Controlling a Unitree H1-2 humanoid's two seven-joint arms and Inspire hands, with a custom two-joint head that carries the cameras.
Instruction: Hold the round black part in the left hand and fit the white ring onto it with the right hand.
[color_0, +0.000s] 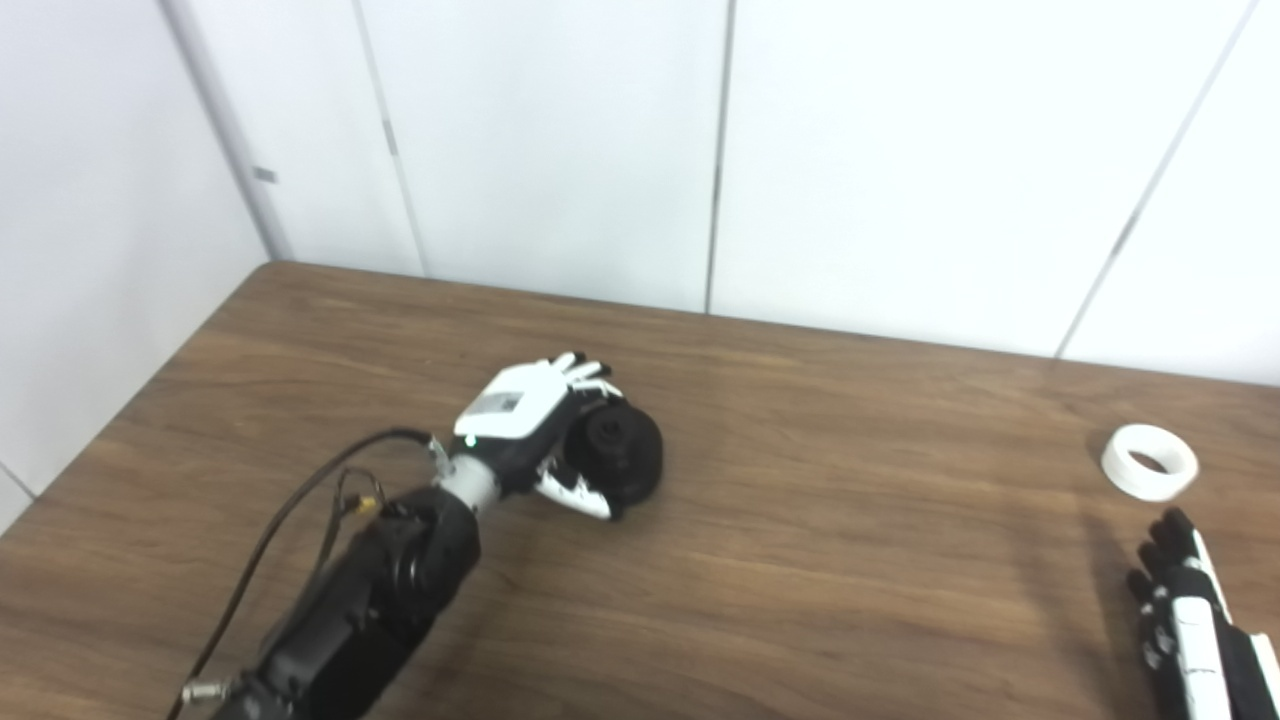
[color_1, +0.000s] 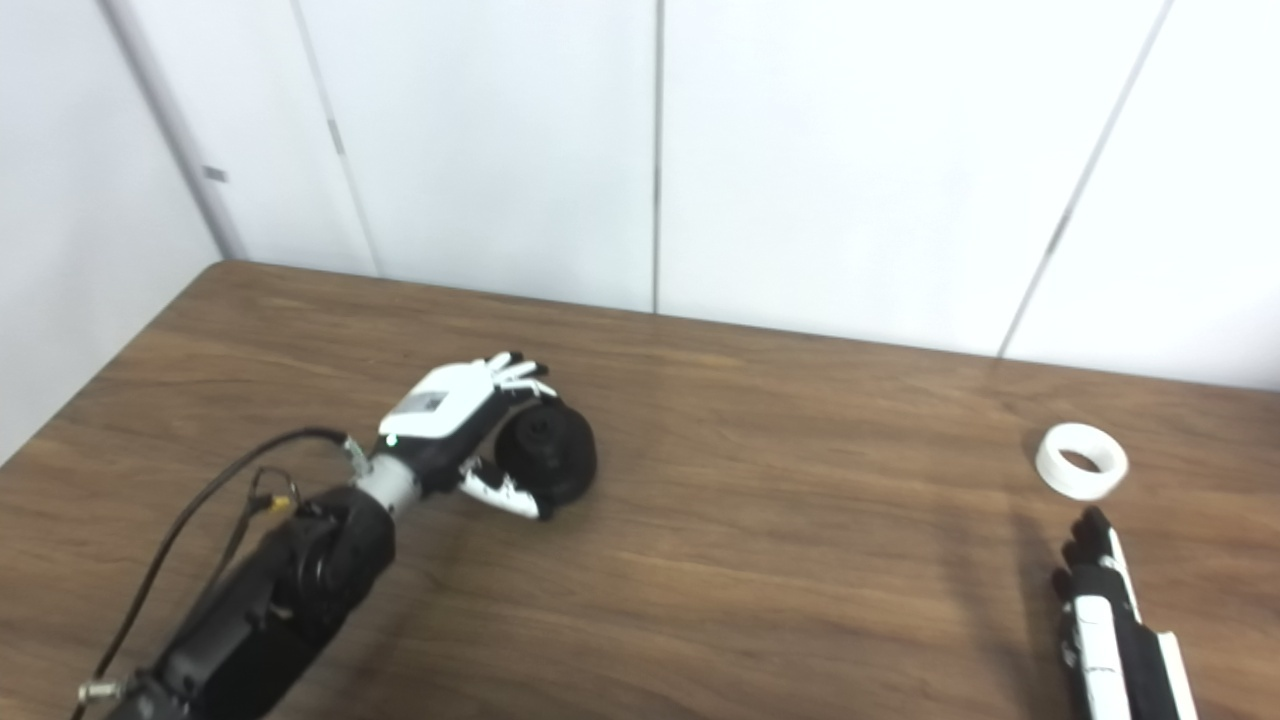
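Two hands: left hand (color_0: 545, 430) curled round black part (color_0: 625, 455); right hand (color_0: 1185, 610) spread, empty.
White ring (color_0: 1150, 461): far right counter (color_0: 800, 560).
Risk: loose wrap, part rolls free.

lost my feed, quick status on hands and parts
Left hand wrapped on round black part. Right hand open, short of white ring. Nothing between.

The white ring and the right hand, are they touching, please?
Apart: the right eye view shows bare table between the white ring and the right hand.
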